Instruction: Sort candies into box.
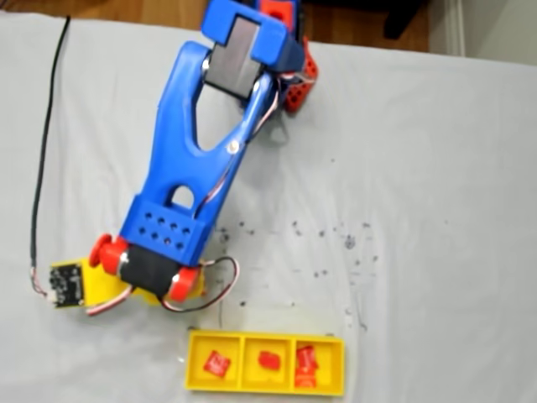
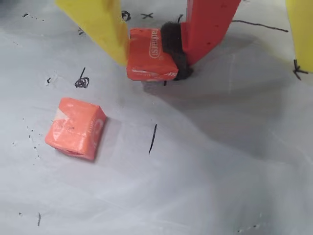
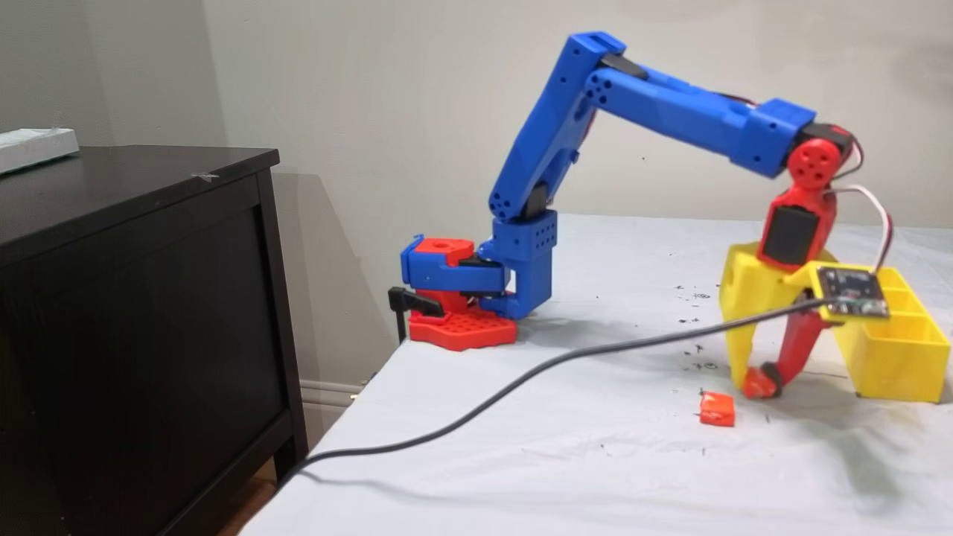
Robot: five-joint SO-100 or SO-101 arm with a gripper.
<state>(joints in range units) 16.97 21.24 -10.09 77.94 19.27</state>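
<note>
So here's where I'm at. The blue arm (image 3: pixel 640 97) is stretched out over the white sheet (image 3: pixel 581 461) with the wrist pointing down, and the yellow box (image 1: pixel 265 362) sits just past it. In the top-down fixed view I count candies in all three compartments: one on the left (image 1: pixel 216 363), one in the middle (image 1: pixel 268 360), and what looks like two stacked in the right one (image 1: pixel 305 363).

The gripper (image 2: pixel 152 61) is pinching a candy (image 2: pixel 150 62) between the yellow finger and the padded red one, right at the sheet. In the wrist view the grab looks off-center to me: the candy pokes out toward the camera but most of it sits between the fingers. Once I lift, it could pivot or squirt out, since the wrapper's probably slick.

Second worry: the side view has the box wall (image 3: pixel 890 365) right next to the gripper, so a low swing could clip the rim and shove the whole box.

The loose candy (image 2: pixel 76 129) nearby lies on the sheet apart from the fingers, so it's probably safe, unless the held one drops and knocks it away.
</note>
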